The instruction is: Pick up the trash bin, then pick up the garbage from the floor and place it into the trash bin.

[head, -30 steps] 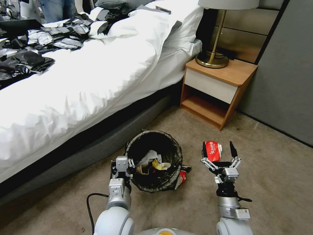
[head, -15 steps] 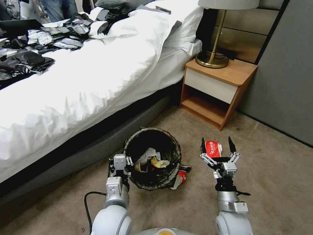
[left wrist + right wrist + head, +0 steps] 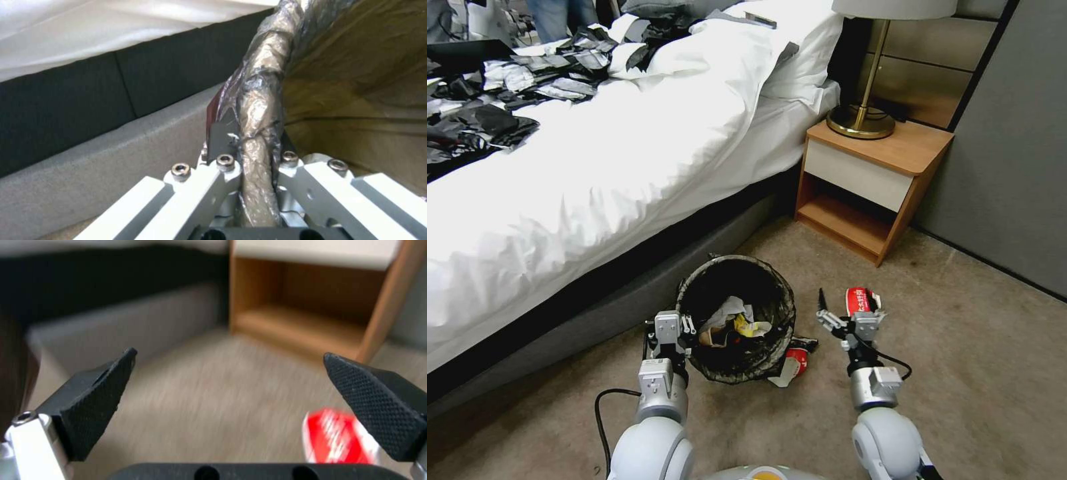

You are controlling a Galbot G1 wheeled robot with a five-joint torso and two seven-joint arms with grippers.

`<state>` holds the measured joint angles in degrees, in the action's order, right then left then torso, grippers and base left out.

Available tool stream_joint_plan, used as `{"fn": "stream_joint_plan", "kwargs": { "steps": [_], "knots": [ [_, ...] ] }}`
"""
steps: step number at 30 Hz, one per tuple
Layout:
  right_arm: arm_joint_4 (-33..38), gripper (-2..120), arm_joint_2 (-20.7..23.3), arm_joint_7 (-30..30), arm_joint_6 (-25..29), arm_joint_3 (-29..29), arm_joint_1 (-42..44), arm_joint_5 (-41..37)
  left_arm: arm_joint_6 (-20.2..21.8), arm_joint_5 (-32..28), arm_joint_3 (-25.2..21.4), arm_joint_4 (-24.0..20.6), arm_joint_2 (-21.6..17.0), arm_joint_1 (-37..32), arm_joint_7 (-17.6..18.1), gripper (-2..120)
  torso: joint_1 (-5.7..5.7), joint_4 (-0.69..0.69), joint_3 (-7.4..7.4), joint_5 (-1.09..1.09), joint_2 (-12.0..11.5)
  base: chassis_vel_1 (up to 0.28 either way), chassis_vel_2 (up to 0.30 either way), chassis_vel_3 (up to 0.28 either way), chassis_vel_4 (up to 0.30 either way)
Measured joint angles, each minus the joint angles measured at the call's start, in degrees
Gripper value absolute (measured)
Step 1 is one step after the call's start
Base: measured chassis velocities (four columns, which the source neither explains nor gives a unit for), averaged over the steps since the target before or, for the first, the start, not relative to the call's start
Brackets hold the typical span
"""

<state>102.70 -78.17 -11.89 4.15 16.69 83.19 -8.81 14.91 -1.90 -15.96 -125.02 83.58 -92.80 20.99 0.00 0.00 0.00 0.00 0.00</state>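
On the carpet beside the bed, head view:
- Trash bin [image 3: 737, 320]: round, lined with a dark bag folded over its rim, standing between the two arms and close to the grey bed base [image 3: 594, 313].
- Bin contents: crumpled white tissue [image 3: 728, 310] and a yellow wrapper [image 3: 750, 328] lie inside.
- Left gripper [image 3: 672, 331]: at the bin's left rim, fingers closed on the bagged edge.
- Right gripper [image 3: 846, 313]: well above the floor [image 3: 974, 360], just right of the bin, fingers spread apart with nothing between them.
- Red-and-white wrapper [image 3: 859, 300]: on the floor, below and beyond the right gripper, not touched.
- Second red-and-white wrapper [image 3: 792, 365]: on the floor against the bin's right foot.
- Nightstand [image 3: 874, 180]: wooden, with a brass lamp [image 3: 864, 100] on top, beyond the right gripper.

Left wrist view:
- Left gripper [image 3: 256, 160]: both metal fingers pinch the rolled, crinkled liner rim.
- Trash bin [image 3: 356, 83]: brownish liner inside on one side; bed base [image 3: 111, 160] on the other.

Right wrist view:
- Right gripper [image 3: 249, 400]: textured black pads wide apart, empty.
- Red-and-white wrapper [image 3: 338, 436]: blurred, on the floor beyond the pads, partly hidden by one of them.
- Floor [image 3: 222, 400]: bare carpet fills the gap; nightstand [image 3: 311, 300] open shelf ahead.
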Motion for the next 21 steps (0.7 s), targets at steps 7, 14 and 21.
{"fn": "stream_joint_plan", "kwargs": {
  "steps": [7, 14, 21],
  "knots": [
    [-6.1, 100, 2.4, -0.4, -11.2, -6.3, -3.1, -2.8, 0.0, -0.1, 0.0, 0.1, -0.1, 0.0, 0.0, 0, 0.00, 0.00, 0.00, 0.00, 0.0, 0.000, 0.000, 0.000, 0.000],
    [-13.6, 100, 3.1, 0.2, -14.3, -11.3, -6.0, -4.1, 0.1, -0.2, -0.2, 0.2, -0.2, 0.0, 0.0, 0, 0.00, 0.00, 0.00, 0.00, 0.0, 0.000, 0.000, 0.000, 0.000],
    [-18.3, 100, 3.3, 2.6, -14.7, -13.0, -7.6, -3.9, 0.1, -0.1, -0.2, 0.6, -0.1, -0.1, 0.1, 0, 0.00, 0.01, 0.00, 0.00, 0.0, 0.000, 0.000, 0.000, 0.000]
  ]
}}
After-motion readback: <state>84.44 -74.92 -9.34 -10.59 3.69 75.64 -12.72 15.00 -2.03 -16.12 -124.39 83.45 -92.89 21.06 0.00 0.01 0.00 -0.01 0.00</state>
